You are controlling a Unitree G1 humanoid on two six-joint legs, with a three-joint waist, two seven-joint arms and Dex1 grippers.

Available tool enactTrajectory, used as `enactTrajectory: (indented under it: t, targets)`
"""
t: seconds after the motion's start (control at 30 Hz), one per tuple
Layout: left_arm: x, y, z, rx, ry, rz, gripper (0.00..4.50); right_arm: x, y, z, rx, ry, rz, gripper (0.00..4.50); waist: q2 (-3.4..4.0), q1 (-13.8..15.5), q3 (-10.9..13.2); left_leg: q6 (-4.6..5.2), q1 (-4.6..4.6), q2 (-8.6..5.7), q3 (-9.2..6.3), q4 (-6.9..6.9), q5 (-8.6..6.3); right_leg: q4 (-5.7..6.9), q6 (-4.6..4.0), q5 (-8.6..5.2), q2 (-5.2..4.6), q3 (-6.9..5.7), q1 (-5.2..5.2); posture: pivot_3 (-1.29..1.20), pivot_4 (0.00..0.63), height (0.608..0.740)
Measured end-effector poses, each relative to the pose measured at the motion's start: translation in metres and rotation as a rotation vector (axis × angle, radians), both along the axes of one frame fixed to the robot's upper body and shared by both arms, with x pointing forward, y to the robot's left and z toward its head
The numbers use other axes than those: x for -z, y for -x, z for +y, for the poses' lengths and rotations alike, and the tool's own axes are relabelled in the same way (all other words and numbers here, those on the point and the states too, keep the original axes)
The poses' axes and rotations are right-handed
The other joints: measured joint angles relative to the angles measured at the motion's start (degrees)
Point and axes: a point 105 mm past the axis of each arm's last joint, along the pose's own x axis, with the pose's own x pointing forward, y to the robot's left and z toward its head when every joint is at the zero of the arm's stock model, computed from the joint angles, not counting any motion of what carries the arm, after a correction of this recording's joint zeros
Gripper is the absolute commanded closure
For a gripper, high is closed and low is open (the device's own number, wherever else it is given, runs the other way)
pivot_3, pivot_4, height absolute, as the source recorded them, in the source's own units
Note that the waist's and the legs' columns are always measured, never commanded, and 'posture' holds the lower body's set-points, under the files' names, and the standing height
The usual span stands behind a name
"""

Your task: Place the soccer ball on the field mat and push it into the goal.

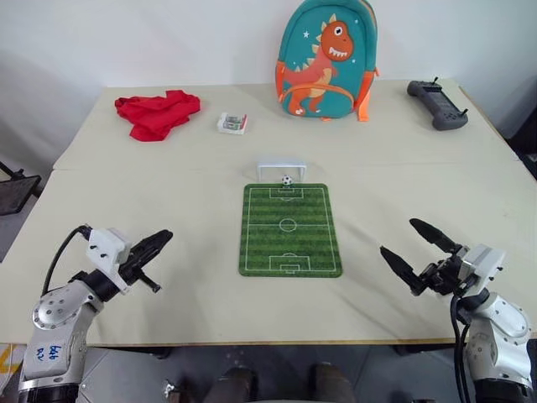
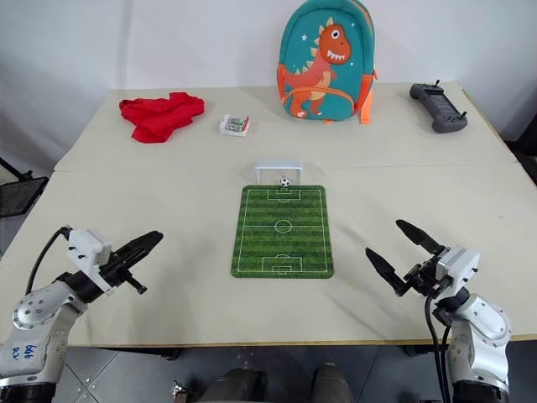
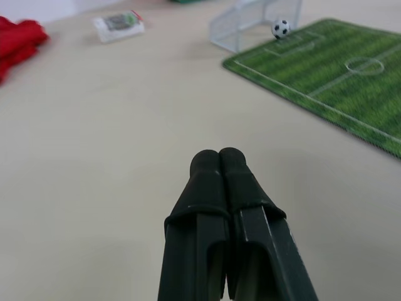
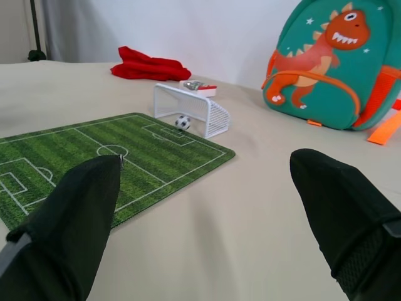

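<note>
Soccer ball (image 1: pixel 287 180), tiny and white with black patches, sits at the far end of the mat, right in the mouth of the goal, touching or all but touching the goal line.

Everything rests on a wide pale worktop (image 1: pixel 168 193) that runs from left to right in front of a white wall. Biggest of the things on it is a teal backpack (image 1: pixel 326 59) with an orange dinosaur, standing upright at the far edge, a little right of the middle. Next in size is the field mat (image 1: pixel 290 229), a green striped rectangle with white pitch lines, lying flat in the middle of the worktop with its long sides running near to far. A crumpled red cloth (image 1: pixel 157 113) lies far left. A dark grey handheld controller (image 1: pixel 436 103) lies far right, beside the backpack but apart from it. The goal (image 1: pixel 281 170), a low white frame with netting, stands just off the far short edge of the mat, its opening facing the pitch. A small white box with green and red print (image 1: pixel 232 123) lies between the cloth and the backpack.

Near left, the left gripper (image 1: pixel 155 246) hovers over bare worktop, clenched on nothing, well apart from the mat. Near right, the right gripper (image 1: pixel 414 249) is released, its fingers spread wide, also clear of the mat.
</note>
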Motion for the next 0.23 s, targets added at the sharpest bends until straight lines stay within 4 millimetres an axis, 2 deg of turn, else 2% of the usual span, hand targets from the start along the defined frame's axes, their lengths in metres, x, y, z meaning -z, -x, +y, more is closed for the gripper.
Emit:
enactTrajectory:
  t: [0.23]
  targets:
    - [-0.0018,0.0062,-0.0028,-0.012,0.021,0.006,4.47,-0.0029,-0.0096,0.0035,-0.015,-0.010,-0.011,0.00,0.01,0.0,0.0,-0.01,0.01,0.02,0.00,-0.02,0.00,-0.01,-0.02,-0.01,0.01,-0.01,-0.01,0.00,0.150,0.740]
